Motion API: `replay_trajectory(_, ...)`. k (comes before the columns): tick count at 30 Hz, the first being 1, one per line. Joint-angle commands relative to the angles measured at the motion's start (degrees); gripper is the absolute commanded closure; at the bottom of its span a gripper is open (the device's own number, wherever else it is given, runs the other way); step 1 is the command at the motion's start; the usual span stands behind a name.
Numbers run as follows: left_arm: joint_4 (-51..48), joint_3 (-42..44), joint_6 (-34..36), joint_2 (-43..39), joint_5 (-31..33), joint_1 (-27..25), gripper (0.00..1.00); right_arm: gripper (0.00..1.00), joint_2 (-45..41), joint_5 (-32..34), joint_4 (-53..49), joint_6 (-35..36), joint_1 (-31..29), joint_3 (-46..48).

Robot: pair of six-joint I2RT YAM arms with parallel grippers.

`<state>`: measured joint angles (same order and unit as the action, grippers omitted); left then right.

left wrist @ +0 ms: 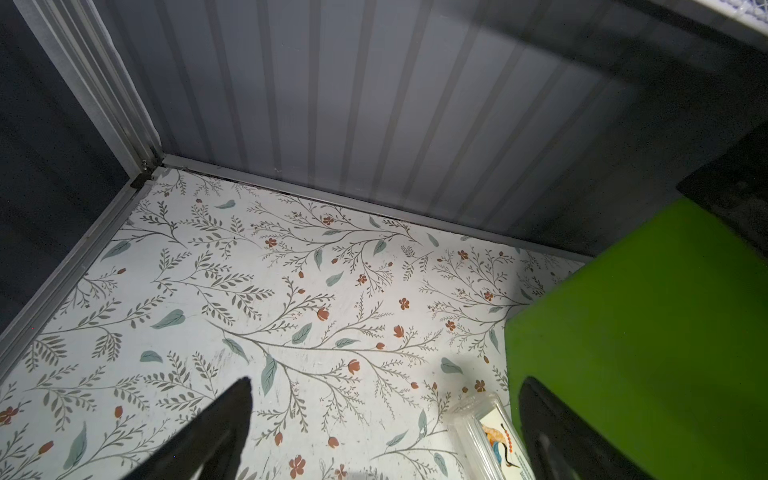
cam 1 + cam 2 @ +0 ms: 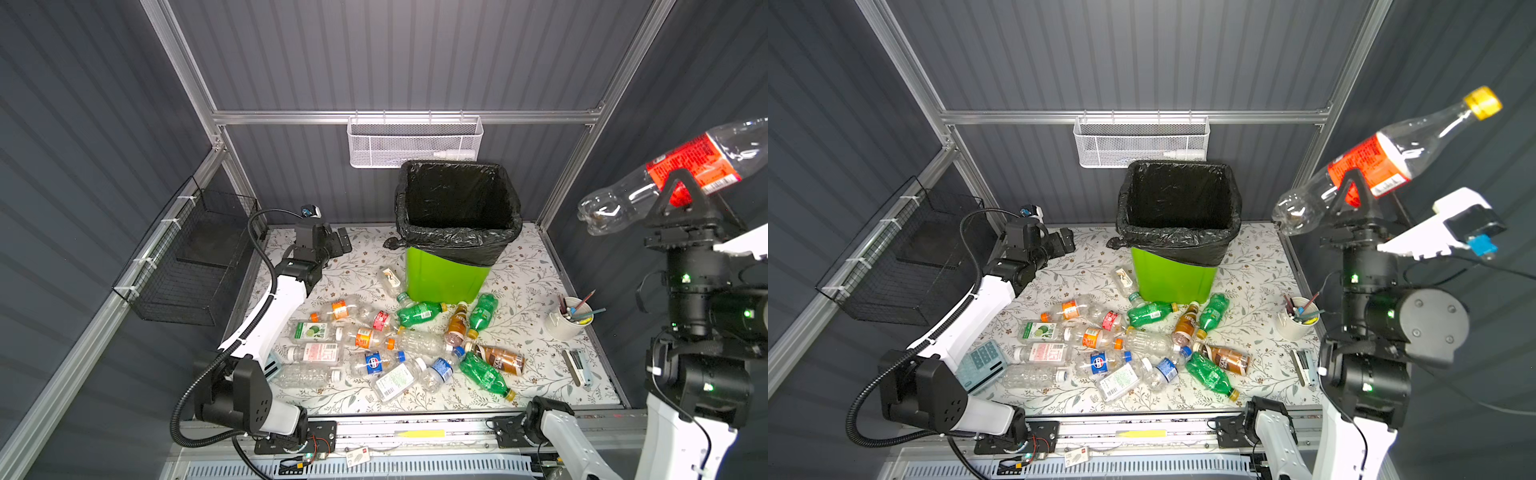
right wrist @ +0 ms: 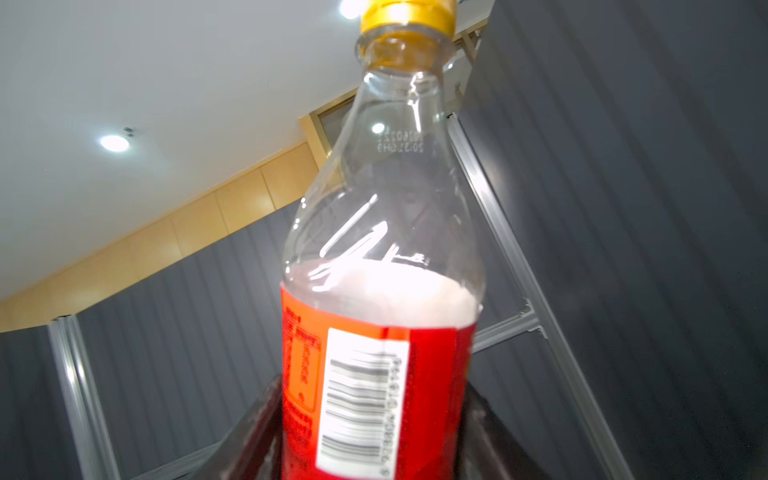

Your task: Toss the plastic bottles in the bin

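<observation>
My right gripper (image 2: 681, 187) (image 2: 1354, 187) (image 3: 374, 415) is raised high at the right, shut on a clear plastic bottle (image 2: 615, 203) (image 2: 1416, 145) (image 3: 382, 208) with a red label and yellow cap. The bottle is tilted, cap up and away. The green bin (image 2: 446, 274) (image 2: 1173, 278) (image 1: 644, 332), lined with a black bag, stands at the back middle of the table, left of and below the held bottle. Several more plastic bottles (image 2: 395, 345) (image 2: 1121, 345) lie in a heap in front of it. My left gripper (image 2: 340, 241) (image 2: 1065, 241) (image 1: 384, 382) hangs open and empty over the back left of the table.
A flat clear bottle with a bird label (image 2: 390, 280) (image 1: 486, 432) lies against the bin's left side. A white mesh basket (image 2: 415, 143) hangs on the back rail, a black wire basket (image 2: 191, 266) on the left wall. A cup of pens (image 2: 571, 318), a stapler (image 2: 577, 368) and a calculator (image 2: 980, 365) lie around.
</observation>
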<state>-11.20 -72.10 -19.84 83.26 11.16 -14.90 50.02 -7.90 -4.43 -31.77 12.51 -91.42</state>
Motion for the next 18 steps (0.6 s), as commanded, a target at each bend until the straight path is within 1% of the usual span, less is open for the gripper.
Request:
replay_trajectory(1,-0.35,0.97,-1.02,0.06,-0.39,0.48,0.0,0.41,11.55,-7.62,0.26,-1.07,-7.28,-2.22)
replay_trajectory(2,-0.4,1.12,-1.16,-0.11,-0.39,0.48,0.0,0.39,16.14,-5.2,-4.37,4.4,-13.49,-5.01)
replay_trajectory(3,-0.4,1.38,-1.24,-0.17,-0.47,0.48,0.0,0.34,20.99,-4.48,-9.28,10.54,-18.75,-8.22)
replay_trajectory(4,-0.55,1.43,-1.3,-0.23,-0.45,0.48,0.0,0.29,25.45,-5.41,-14.83,14.6,-21.71,-12.27)
replay_trajectory(5,-0.82,1.42,-1.31,-0.38,-0.29,0.48,0.0,0.21,30.88,-5.14,-23.95,17.3,-23.77,-18.84)
replay_trajectory(6,-1.17,1.34,-1.18,-0.51,-0.18,0.57,0.0,0.07,35.18,-2.95,-31.89,18.79,-24.37,-24.47)
replay_trajectory(7,-1.54,1.32,-0.98,-0.76,0.0,0.57,0.0,0.01,37.47,-0.71,-35.89,18.98,-24.31,-28.34)
replay_trajectory(8,-1.85,1.43,-0.74,-1.05,0.24,0.57,0.0,0.01,37.3,2.38,-36.28,18.89,-24.27,-29.08)
replay_trajectory(9,-2.05,1.66,-0.33,-1.35,0.35,0.57,0.0,0.01,34.71,4.74,-32.56,19.01,-24.37,-25.93)
replay_trajectory(12,-2.66,2.11,0.1,-2.06,1.25,0.57,0.0,0.01,23.19,9.6,-16.62,19.44,-24.29,-11.94)
replay_trajectory(13,-2.61,2.22,-0.02,-2.26,1.3,0.57,0.0,0.01,21.07,11.0,-15.05,19.74,-24.29,-10.07)
replay_trajectory(15,-2.32,2.82,-0.29,-2.79,1.13,0.57,0.0,0.01,17.93,13.16,-15.21,20.38,-24.11,-7.61)
replay_trajectory(18,-2.48,3.1,-0.21,-3.12,0.53,0.57,0.0,0.01,13.12,14.53,-13.22,20.55,-23.79,-1.38)
